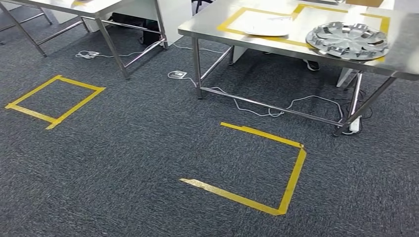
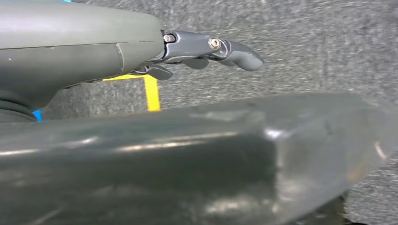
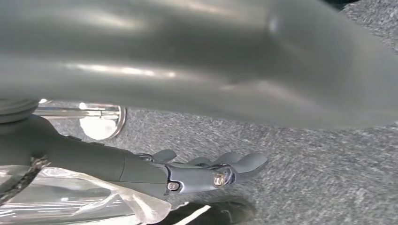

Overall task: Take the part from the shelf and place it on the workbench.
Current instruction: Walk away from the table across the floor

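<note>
a silver wheel cover (image 1: 347, 39) lay on the steel workbench (image 1: 316, 47), so placing was judged done, if that was the part. left hand (image 2: 206, 49) & right hand (image 3: 211, 171) were held loose, fingers apart, nothing gripped, over carpet.

Open carpet (image 1: 148, 148) ahead up to the table (image 1: 207, 24). On top, a wheel cover (image 1: 348, 39) at the right, a flat white sheet (image 1: 264, 24) beside it. Cables (image 1: 257, 106) trailing underneath.
</note>
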Available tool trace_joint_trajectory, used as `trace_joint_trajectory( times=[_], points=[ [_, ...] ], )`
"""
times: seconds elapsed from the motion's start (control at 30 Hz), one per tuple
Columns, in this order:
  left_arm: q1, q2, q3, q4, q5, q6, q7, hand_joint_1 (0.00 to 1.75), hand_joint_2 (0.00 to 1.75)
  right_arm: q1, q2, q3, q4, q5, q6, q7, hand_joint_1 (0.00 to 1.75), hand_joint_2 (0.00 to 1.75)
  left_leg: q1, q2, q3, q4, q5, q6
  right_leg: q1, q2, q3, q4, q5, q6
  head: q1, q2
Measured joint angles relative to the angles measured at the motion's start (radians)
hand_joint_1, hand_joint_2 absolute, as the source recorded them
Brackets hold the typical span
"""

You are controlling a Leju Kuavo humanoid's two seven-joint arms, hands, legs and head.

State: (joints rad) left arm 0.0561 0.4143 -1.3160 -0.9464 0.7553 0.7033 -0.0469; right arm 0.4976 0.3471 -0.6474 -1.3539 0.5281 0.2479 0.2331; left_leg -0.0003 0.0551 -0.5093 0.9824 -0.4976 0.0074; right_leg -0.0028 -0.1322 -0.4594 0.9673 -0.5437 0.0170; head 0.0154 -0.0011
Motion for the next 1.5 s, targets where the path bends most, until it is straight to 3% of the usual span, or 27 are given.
trace_joint_trajectory(
  times=[0.07,0.13,0.2,0.23,0.3,0.37,0.43,0.5,0.53,0.57,0.63,0.7,0.73,0.8,0.87,0.9,0.93,1.0,1.03,1.1,1.17,1.23,1.27,1.3,1.37,1.43,1.5],
  points=[
    [0.003,0.000,0.002,0.000,0.001,0.000,0.000,0.00,0.00,0.000,0.000,0.001,-0.001,0.000,-0.002,-0.001,0.00,0.00,0.003,-0.021,-0.003,-0.005,0.008,0.014,-0.004,0.043,-0.019,0.045,-0.035,0.010,0.003,0.000],
    [0.002,0.000,0.004,0.000,0.001,0.000,-0.001,0.00,0.00,0.002,0.000,0.001,-0.001,0.001,-0.003,0.000,0.00,0.00,0.005,-0.045,-0.010,-0.006,0.014,0.023,-0.006,0.107,-0.081,0.173,-0.101,0.015,0.006,0.000],
    [0.002,-0.001,0.006,0.000,0.001,0.000,-0.001,0.00,0.00,0.004,0.000,0.001,0.000,0.003,-0.004,0.001,0.00,0.00,0.003,-0.070,-0.015,-0.006,0.017,0.026,-0.007,0.128,-0.142,0.292,-0.138,0.015,0.006,0.000],
    [0.003,-0.001,0.006,0.000,0.001,0.000,-0.001,0.00,0.00,0.004,0.000,0.001,0.000,0.005,-0.005,0.001,0.00,0.00,0.002,-0.084,-0.015,-0.005,0.017,0.026,-0.007,0.131,-0.151,0.302,-0.127,0.013,0.006,0.000],
    [0.004,-0.002,0.006,0.000,0.003,0.000,-0.001,0.00,0.00,0.005,0.000,0.002,0.000,0.010,-0.007,0.002,0.00,0.00,0.001,-0.112,-0.014,-0.003,0.018,0.025,-0.007,0.145,-0.112,0.206,-0.055,0.006,0.006,0.000],
    [0.002,-0.004,0.006,0.000,0.007,0.000,-0.002,0.00,0.00,0.006,0.000,0.002,-0.001,0.018,-0.009,0.005,0.00,0.00,0.000,-0.138,-0.016,0.001,0.019,0.019,-0.008,0.192,-0.051,0.066,0.004,-0.005,0.005,0.000],
    [0.001,-0.006,0.008,0.000,0.013,0.000,-0.006,0.00,0.00,0.007,0.000,0.001,-0.002,0.027,-0.012,0.011,0.00,0.00,0.002,-0.162,-0.024,0.003,0.022,0.007,-0.007,0.217,-0.028,0.009,0.013,-0.010,0.005,0.000],
    [0.004,-0.007,0.009,0.000,0.020,0.000,-0.011,0.00,0.00,0.008,0.000,0.002,-0.005,0.035,-0.016,0.017,0.00,0.00,0.006,-0.182,-0.030,0.003,0.026,-0.008,-0.006,0.195,-0.024,0.000,0.018,-0.016,0.006,0.000],
    [0.007,-0.007,0.010,0.000,0.024,0.000,-0.014,0.00,0.00,0.008,0.000,0.002,-0.006,0.039,-0.017,0.019,0.00,0.00,0.007,-0.172,-0.035,0.011,0.021,-0.013,-0.008,0.182,-0.020,-0.005,0.022,-0.020,0.005,0.000],
    [0.008,-0.008,0.010,0.000,0.027,0.000,-0.016,0.00,0.00,0.008,0.000,0.002,-0.008,0.044,-0.020,0.022,0.00,0.00,0.006,-0.150,-0.045,0.035,0.004,-0.017,-0.010,0.168,-0.018,-0.010,0.027,-0.025,0.002,0.000],
    [0.008,-0.008,0.011,0.000,0.034,0.000,-0.020,0.00,0.00,0.012,0.000,0.002,-0.011,0.055,-0.023,0.026,0.00,0.00,0.007,-0.090,-0.095,0.148,-0.065,-0.026,-0.012,0.136,-0.020,-0.014,0.029,-0.030,-0.004,0.000],
    [0.006,-0.010,0.012,0.000,0.039,0.000,-0.021,0.00,0.00,0.014,0.000,0.002,-0.011,0.062,-0.024,0.029,0.00,0.00,0.014,-0.067,-0.150,0.276,-0.124,-0.036,-0.011,0.102,-0.022,-0.014,0.026,-0.031,-0.006,0.000],
    [0.007,-0.010,0.012,0.000,0.039,0.000,-0.022,0.00,0.00,0.013,0.000,0.002,-0.011,0.063,-0.025,0.029,0.00,0.00,0.018,-0.063,-0.155,0.297,-0.126,-0.041,-0.011,0.087,-0.022,-0.014,0.025,-0.030,-0.007,0.000],
    [0.009,-0.009,0.012,0.000,0.040,0.000,-0.022,0.00,0.00,0.012,0.000,0.002,-0.011,0.064,-0.025,0.030,0.00,0.00,0.026,-0.051,-0.106,0.217,-0.076,-0.048,-0.013,0.060,-0.018,-0.013,0.021,-0.023,-0.007,0.000],
    [0.008,-0.009,0.012,0.000,0.040,0.000,-0.022,0.00,0.00,0.012,0.000,0.002,-0.012,0.064,-0.025,0.031,0.00,0.00,0.029,-0.009,-0.027,0.073,-0.021,-0.049,-0.011,0.037,-0.010,-0.010,0.013,-0.011,-0.008,0.000],
    [0.008,-0.010,0.012,0.000,0.040,0.000,-0.022,0.00,0.00,0.011,0.000,0.002,-0.012,0.064,-0.025,0.031,0.00,0.00,0.027,0.005,-0.004,0.028,-0.008,-0.045,-0.009,0.027,-0.006,-0.008,0.009,-0.004,-0.007,0.000],
    [0.007,-0.011,0.013,0.000,0.040,0.000,-0.023,0.00,0.00,0.010,0.000,0.002,-0.013,0.066,-0.026,0.032,0.00,0.00,0.025,0.013,0.005,0.008,-0.006,-0.038,-0.007,0.019,-0.002,-0.007,0.006,0.003,-0.006,0.000],
    [0.010,-0.012,0.013,0.000,0.044,0.000,-0.026,0.00,0.00,0.008,0.000,0.002,-0.015,0.078,-0.029,0.032,0.00,0.00,0.019,-0.007,-0.001,0.007,-0.005,-0.022,-0.010,0.006,0.009,-0.008,0.005,0.015,-0.003,0.000],
    [0.012,-0.011,0.013,0.000,0.049,0.000,-0.029,0.00,0.00,0.007,0.000,0.003,-0.017,0.087,-0.033,0.032,0.00,0.00,0.018,-0.016,-0.002,0.006,-0.002,-0.014,-0.013,0.017,0.009,-0.004,-0.003,0.021,-0.002,0.000],
    [0.013,-0.011,0.013,0.000,0.062,0.000,-0.034,0.00,0.00,0.007,0.000,0.003,-0.019,0.105,-0.042,0.032,0.00,0.00,0.018,-0.035,-0.007,0.004,0.004,0.001,-0.017,0.069,-0.021,0.062,-0.048,0.028,-0.001,0.000],
    [0.014,-0.011,0.017,0.000,0.074,0.000,-0.042,0.00,0.00,0.008,0.000,0.002,-0.020,0.121,-0.048,0.029,0.00,0.00,0.014,-0.057,-0.014,0.004,0.008,0.010,-0.017,0.118,-0.094,0.206,-0.118,0.025,0.001,0.000],
    [0.023,-0.011,0.028,0.000,0.077,0.000,-0.051,0.00,0.00,0.006,0.000,-0.001,-0.019,0.144,-0.046,0.019,0.00,0.00,0.008,-0.083,-0.018,0.004,0.010,0.014,-0.014,0.129,-0.154,0.309,-0.140,0.018,0.001,0.000],
    [0.031,-0.011,0.039,0.000,0.071,0.000,-0.054,0.00,0.00,0.004,0.000,-0.003,-0.019,0.160,-0.040,0.010,0.00,0.00,0.005,-0.097,-0.018,0.004,0.010,0.015,-0.012,0.132,-0.157,0.303,-0.119,0.012,0.001,0.000],
    [0.041,-0.011,0.052,0.000,0.061,0.000,-0.055,0.00,0.00,0.002,0.000,-0.005,-0.018,0.178,-0.031,0.000,0.00,0.00,0.003,-0.111,-0.016,0.004,0.010,0.015,-0.008,0.139,-0.140,0.257,-0.081,0.003,0.000,0.000],
    [0.063,-0.013,0.090,-0.004,0.027,0.000,-0.048,0.00,0.00,-0.001,-0.002,-0.009,-0.015,0.216,-0.014,-0.024,0.00,0.00,0.000,-0.140,-0.012,0.005,0.010,0.014,0.001,0.185,-0.080,0.114,-0.001,-0.018,0.000,0.000],
    [0.088,-0.015,0.138,-0.015,-0.023,0.000,-0.027,0.00,0.00,-0.006,-0.011,-0.007,-0.005,0.252,-0.009,-0.053,0.00,0.00,0.001,-0.166,-0.018,0.006,0.010,0.008,0.005,0.225,-0.040,0.024,0.022,-0.028,0.000,0.000],
    [0.126,-0.015,0.200,-0.036,-0.075,0.000,0.001,0.00,0.00,-0.018,-0.030,0.012,0.020,0.279,-0.018,-0.082,0.00,0.00,0.005,-0.190,-0.027,0.005,0.015,-0.006,0.006,0.217,-0.027,0.003,0.018,-0.028,0.000,0.000]
  ],
)
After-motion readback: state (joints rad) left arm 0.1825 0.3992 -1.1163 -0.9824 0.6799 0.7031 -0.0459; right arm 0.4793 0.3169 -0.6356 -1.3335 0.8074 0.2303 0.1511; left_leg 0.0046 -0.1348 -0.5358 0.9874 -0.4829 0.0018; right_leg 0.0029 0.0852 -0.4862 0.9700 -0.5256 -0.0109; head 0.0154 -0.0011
